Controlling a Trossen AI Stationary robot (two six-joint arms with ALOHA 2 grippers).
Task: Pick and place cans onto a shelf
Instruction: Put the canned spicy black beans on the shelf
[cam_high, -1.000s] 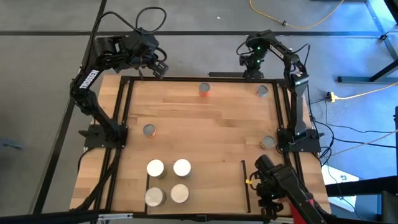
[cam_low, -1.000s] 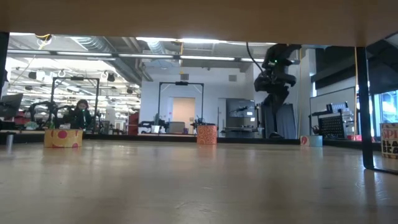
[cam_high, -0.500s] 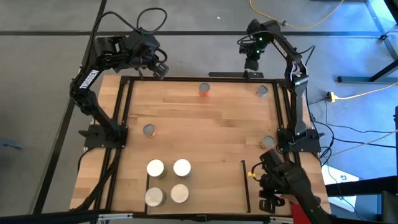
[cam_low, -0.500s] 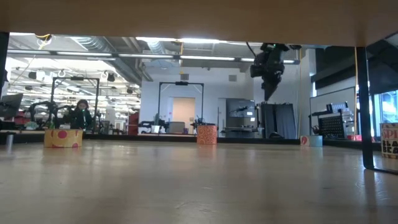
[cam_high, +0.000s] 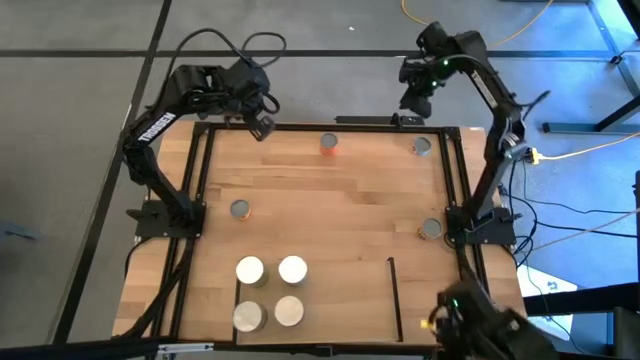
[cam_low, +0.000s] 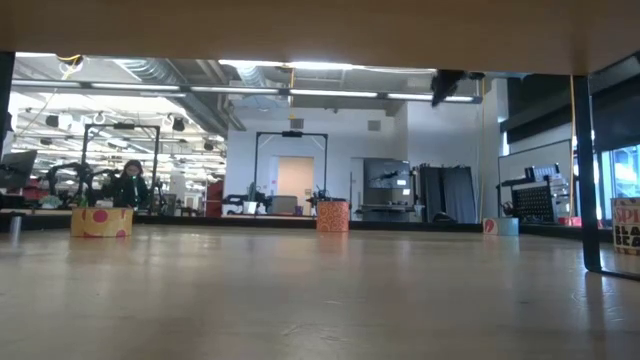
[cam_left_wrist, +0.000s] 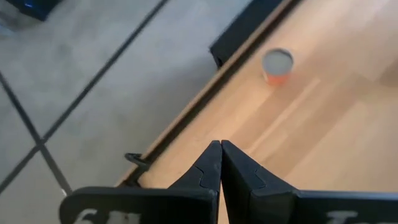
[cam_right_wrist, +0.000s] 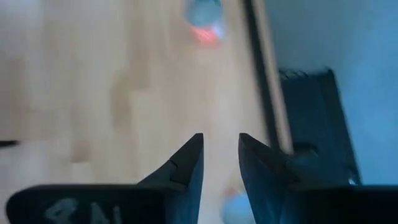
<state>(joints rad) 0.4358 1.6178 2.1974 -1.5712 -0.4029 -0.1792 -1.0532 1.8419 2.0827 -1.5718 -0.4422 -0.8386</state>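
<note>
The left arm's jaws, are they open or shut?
Shut. In the left wrist view the left gripper has its two dark jaws pressed together, holding nothing.

The worktop (cam_high: 340, 200) is pale planked wood with visible grain and a smooth, faintly satiny finish, framed in matt black metal bars. On its near edge the shelf (cam_high: 340, 300) shows the same light wood, edged by thin black bars. Four cans (cam_high: 270, 290) standing on the shelf have matt white or cream tops. Farther along the worktop from the shelf, an orange-sided can (cam_high: 329, 143) has a dull grey metal top. Both arms look like matt black plastic or metal. The left end effector (cam_left_wrist: 220, 163) and right end effector (cam_right_wrist: 220, 163) have dark matt fingers.
</note>
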